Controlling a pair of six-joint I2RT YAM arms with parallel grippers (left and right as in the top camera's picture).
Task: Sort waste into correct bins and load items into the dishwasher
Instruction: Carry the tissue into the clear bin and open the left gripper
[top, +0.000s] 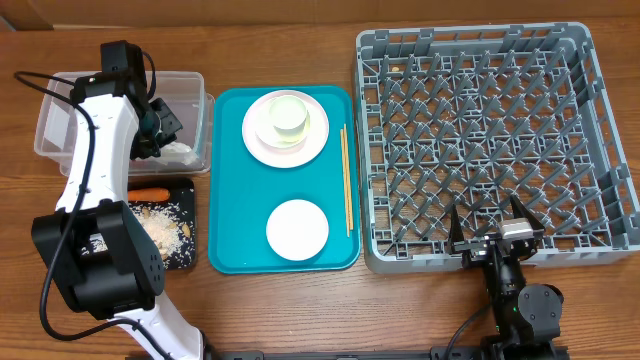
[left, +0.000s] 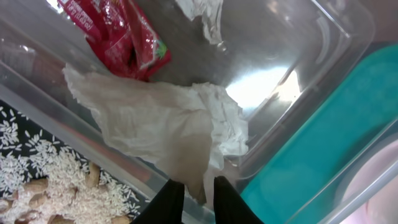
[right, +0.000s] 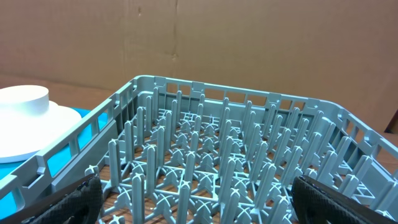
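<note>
My left gripper (top: 165, 130) hangs over the clear tub (top: 55, 125). In the left wrist view its fingers (left: 199, 182) are part open around the tail of a crumpled white napkin (left: 174, 124) that lies in the tub. A red snack wrapper (left: 118, 37) and a second napkin (left: 205, 18) lie in the tub too. The black tray (top: 188, 255) holds the carrot (top: 150, 192) and rice and nut scraps (top: 160, 228). My right gripper (top: 487, 215) is open and empty at the near edge of the grey dish rack (top: 600, 130), its fingers (right: 199, 186) spread wide over the pegs.
The teal tray (top: 230, 200) sits between the bins and the rack. It carries a plate (top: 262, 140) with a bowl (top: 288, 118) on it, a small white dish (top: 297, 228) and chopsticks (top: 346, 180). Cardboard walls the back.
</note>
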